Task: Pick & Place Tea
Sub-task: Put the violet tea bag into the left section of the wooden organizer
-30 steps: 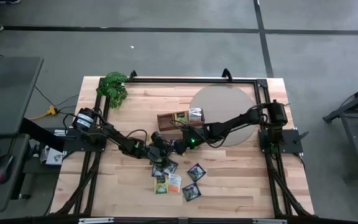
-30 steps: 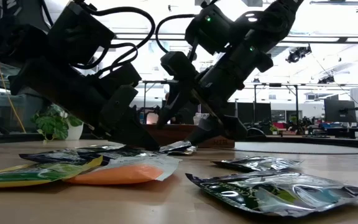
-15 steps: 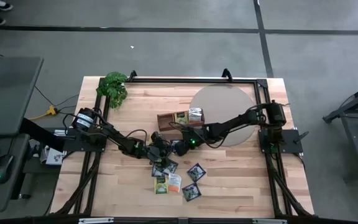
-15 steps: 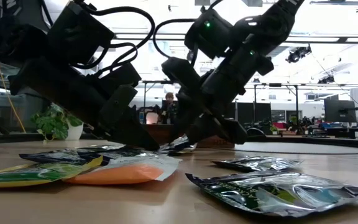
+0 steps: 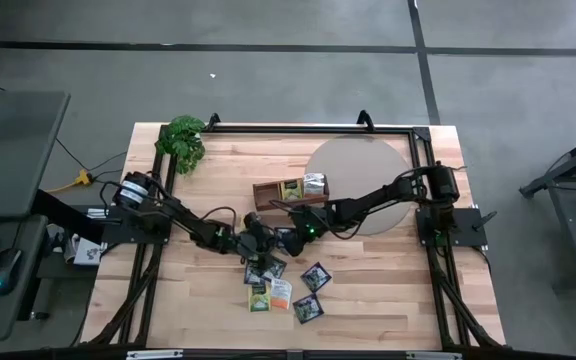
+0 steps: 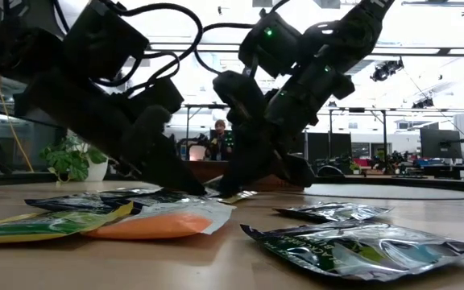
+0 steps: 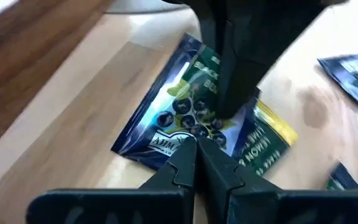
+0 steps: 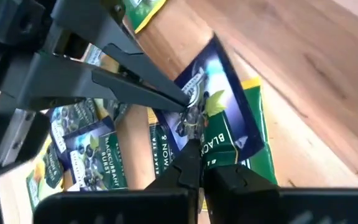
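Observation:
A dark blue tea sachet (image 8: 219, 93) lies on a green one (image 8: 253, 134) near the table's middle, in front of the wooden tray (image 5: 268, 192), which holds two sachets. My right gripper (image 8: 193, 144) has come in from the right and is shut at the blue sachet's edge. My left gripper (image 7: 196, 144) has come in from the left; it is shut, and its tips meet the same edge. Several more sachets (image 5: 283, 290) lie flat toward the near edge. My left gripper presses its shut fingertips (image 8: 188, 102) on the blue sachet's edge (image 7: 188, 134), slanting down from the table's left. The sachet lies on the green one below it. My right gripper pinches that same edge (image 8: 197, 127) between its fingertips, slanting down from the right. The sachet stays low, resting on the green sachet.
A leafy plant (image 5: 184, 140) stands at the far left corner. A round grey mat (image 5: 358, 170) lies at the far right under the right arm. A black frame (image 5: 308, 128) runs along the table's far edge. A person shows in the room behind (image 6: 219, 138).
My right gripper has shut its wide-open fingers at the blue sachet's edge, and its wrist has rolled a little; the arm stayed where it was. The sachet's raised end has sunk lower in the low view. My left gripper has kept still.

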